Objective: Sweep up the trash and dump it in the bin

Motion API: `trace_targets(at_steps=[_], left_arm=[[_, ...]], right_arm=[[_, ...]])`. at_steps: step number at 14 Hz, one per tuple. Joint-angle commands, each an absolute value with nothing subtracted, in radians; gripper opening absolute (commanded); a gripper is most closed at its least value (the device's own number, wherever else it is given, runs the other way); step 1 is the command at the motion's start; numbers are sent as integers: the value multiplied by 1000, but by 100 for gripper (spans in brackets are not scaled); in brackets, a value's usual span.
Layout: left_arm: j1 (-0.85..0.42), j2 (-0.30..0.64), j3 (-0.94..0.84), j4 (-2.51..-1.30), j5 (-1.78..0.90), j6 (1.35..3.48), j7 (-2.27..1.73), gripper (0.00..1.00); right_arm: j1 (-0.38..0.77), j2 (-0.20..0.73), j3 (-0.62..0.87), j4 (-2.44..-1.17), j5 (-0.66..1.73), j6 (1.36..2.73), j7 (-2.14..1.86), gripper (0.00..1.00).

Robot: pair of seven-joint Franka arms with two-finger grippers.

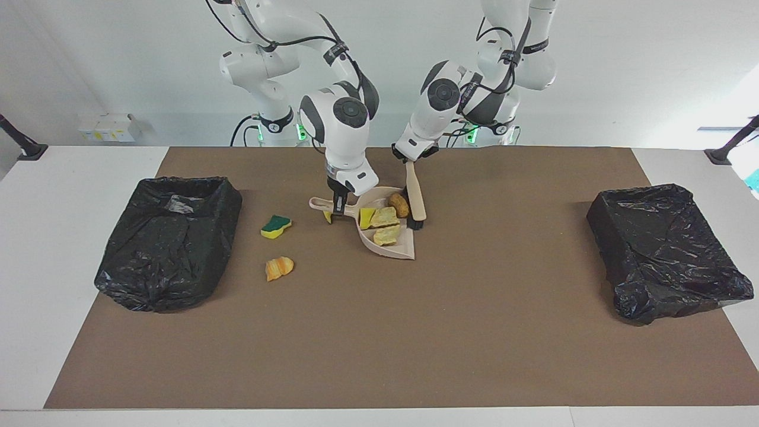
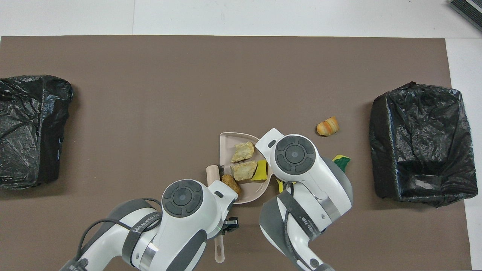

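Standing across from the robots, I take the dustpan [image 1: 385, 228] as my landmark at the middle of the brown mat [image 1: 379, 332] on the surface. Toward the right arm's end from it sits a black-lined bin [image 1: 169, 240], then a green-and-yellow sponge [image 1: 276, 226] and an orange-tan bread chunk [image 1: 278, 268], both loose on the mat and well apart from the dustpan; the chunk lies farther from the robots than the sponge. Next comes the right pincer [image 1: 338, 206], clamped on the dustpan's handle, with a small yellow scrap [image 1: 327, 216] just beside it, partly hidden, so I cannot tell whether it touches. Inside the dustpan lie a yellow sponge piece [image 1: 367, 217], two tan bread-like pieces [image 1: 385, 226] and a brown potato-like lump [image 1: 399, 205] near its back wall. The brush [image 1: 415, 201] stands tilted at the dustpan's edge toward the left arm's end, bristles down by the lump, its handle gripped tight in the left pincer [image 1: 409, 160]. A second black-lined bin [image 1: 667, 249] sits well apart at the left arm's end.
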State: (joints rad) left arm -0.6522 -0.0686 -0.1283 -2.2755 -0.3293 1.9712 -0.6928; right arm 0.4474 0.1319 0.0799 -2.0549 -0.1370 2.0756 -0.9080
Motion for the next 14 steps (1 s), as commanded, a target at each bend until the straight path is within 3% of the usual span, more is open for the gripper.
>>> trace_targets(at_steps=[1, 6, 12, 14], left_arm=[[-669, -84, -121, -2263, -282, 1921, -779, 0], [-722, -143, -126, -2316, -279, 1871, -888, 0], [-856, -310, -127, -2555, -281, 2087, -893, 0], [-867, -321, -130, -2574, -281, 2117, -900, 0]], right_arm=[[431, 120, 84, -2036, -123, 2048, -922, 0], [403, 118, 81, -2000, -123, 2010, -997, 0], [299, 107, 81, -1885, -112, 1878, -1127, 0], [255, 101, 78, -1861, -80, 1833, -1141, 0]])
